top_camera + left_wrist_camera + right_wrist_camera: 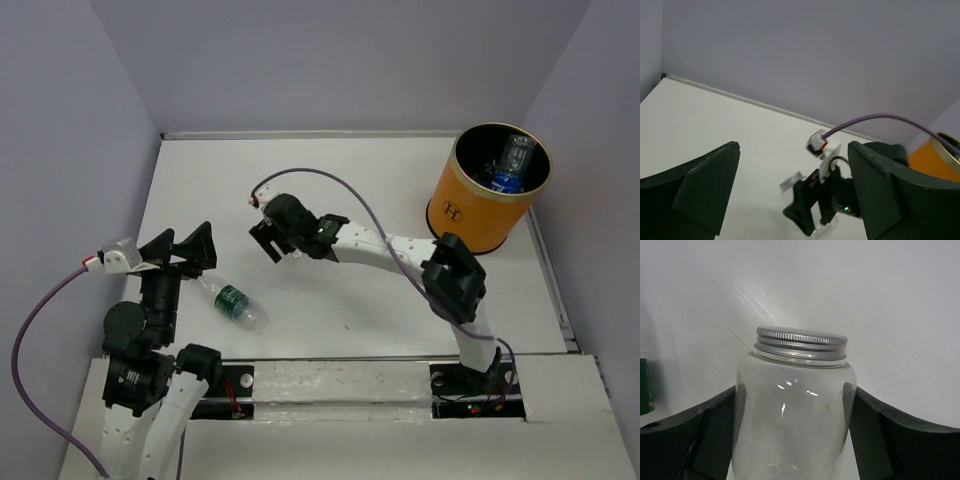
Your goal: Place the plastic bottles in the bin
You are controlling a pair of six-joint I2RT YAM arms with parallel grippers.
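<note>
My right gripper (266, 240) is at the middle of the table, its jaws closed against both sides of a clear bottle with a silver screw lid (797, 405). This bottle also shows in the left wrist view (790, 182), with the right gripper (812, 210) around it. A clear bottle with a green label (232, 302) lies on the table just right of my left gripper (183, 250), which is open and empty. The orange bin (480, 205) stands at the far right and holds bottles with a blue label (510, 165).
Grey walls close off the table on the left, back and right. A purple cable (340, 185) loops over the right arm. The bin's orange side (935, 160) shows at the right of the left wrist view. A green label edge (644, 385) shows in the right wrist view.
</note>
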